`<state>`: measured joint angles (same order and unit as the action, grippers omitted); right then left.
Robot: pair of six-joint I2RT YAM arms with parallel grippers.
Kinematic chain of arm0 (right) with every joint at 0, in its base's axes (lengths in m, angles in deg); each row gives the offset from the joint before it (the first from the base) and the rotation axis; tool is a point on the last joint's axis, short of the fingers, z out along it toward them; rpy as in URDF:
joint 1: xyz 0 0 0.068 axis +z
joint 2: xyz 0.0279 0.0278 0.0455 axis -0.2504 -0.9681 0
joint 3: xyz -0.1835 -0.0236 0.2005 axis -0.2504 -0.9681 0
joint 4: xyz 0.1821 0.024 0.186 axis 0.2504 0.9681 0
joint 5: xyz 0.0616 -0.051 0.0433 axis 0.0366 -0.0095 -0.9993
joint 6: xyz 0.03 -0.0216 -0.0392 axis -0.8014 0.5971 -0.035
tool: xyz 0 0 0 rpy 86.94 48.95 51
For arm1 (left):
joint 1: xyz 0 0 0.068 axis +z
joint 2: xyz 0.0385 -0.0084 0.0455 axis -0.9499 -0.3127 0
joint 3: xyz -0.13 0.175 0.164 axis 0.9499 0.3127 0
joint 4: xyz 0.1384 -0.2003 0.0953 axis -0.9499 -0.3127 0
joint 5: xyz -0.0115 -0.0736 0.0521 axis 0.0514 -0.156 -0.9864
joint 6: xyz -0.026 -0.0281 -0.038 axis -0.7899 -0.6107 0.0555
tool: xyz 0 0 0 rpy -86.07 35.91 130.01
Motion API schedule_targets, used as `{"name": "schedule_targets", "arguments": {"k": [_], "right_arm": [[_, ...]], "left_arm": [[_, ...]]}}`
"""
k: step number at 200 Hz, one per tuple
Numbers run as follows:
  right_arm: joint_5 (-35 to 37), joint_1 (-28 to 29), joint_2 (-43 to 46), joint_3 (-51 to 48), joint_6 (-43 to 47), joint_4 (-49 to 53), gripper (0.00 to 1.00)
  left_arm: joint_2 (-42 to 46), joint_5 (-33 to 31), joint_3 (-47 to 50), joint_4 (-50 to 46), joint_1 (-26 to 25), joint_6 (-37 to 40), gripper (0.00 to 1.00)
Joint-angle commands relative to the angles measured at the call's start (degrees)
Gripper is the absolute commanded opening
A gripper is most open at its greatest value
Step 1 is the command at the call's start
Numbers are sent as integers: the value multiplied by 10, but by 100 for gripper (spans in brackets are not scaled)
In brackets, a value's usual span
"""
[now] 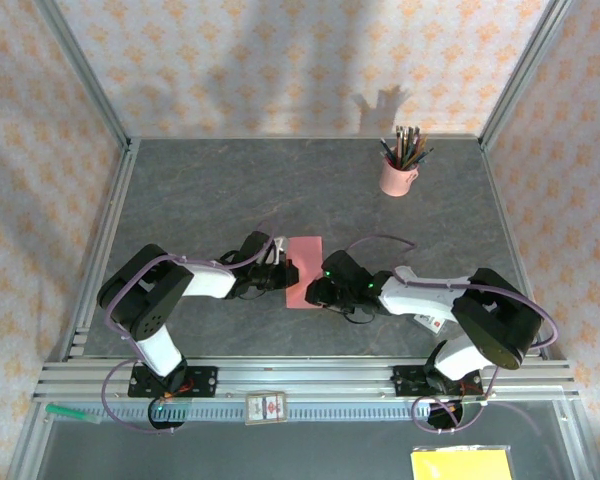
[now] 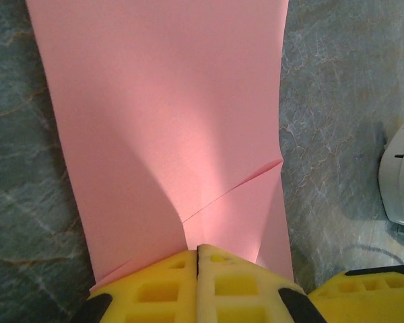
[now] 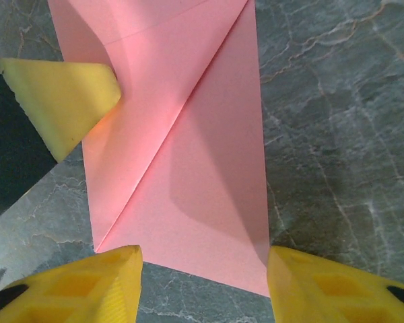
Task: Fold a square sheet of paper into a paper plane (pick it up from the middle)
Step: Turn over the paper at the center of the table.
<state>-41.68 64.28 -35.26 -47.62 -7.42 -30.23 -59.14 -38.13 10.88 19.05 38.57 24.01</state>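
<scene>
The square sheet of paper (image 1: 303,272) is salmon pink and lies flat on the dark table, folded into a long strip with a diagonal flap (image 3: 182,155); it has no pointed paper-plane shape. My left gripper (image 2: 197,250) is shut, and its yellow fingertips rest on the strip's left edge (image 2: 168,134). One of its fingers (image 3: 64,101) appears in the right wrist view, touching the paper. My right gripper (image 3: 205,272) is open at the strip's near end, one finger beside each corner. In the top view the left gripper (image 1: 280,265) and the right gripper (image 1: 315,293) flank the paper.
A pink cup of pencils (image 1: 398,175) stands at the back right. A yellow pad (image 1: 462,463) and a small card (image 1: 265,408) lie beyond the near rail. The right arm's white housing (image 2: 398,175) sits close to the right of the paper.
</scene>
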Motion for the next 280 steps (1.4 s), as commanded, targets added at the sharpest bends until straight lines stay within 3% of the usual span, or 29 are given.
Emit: {"name": "schedule_targets", "arguments": {"k": [1,197,280], "right_arm": [[-11,6,-14,-9,-6,-45,51],[-27,-4,-6,-21,10,-121,46],[-14,-6,39,-78,-9,-202,53]], "left_arm": [[-6,-4,14,-18,3,17,7],[-10,2,17,-27,3,25,7],[-9,0,17,-32,3,25,7]]}}
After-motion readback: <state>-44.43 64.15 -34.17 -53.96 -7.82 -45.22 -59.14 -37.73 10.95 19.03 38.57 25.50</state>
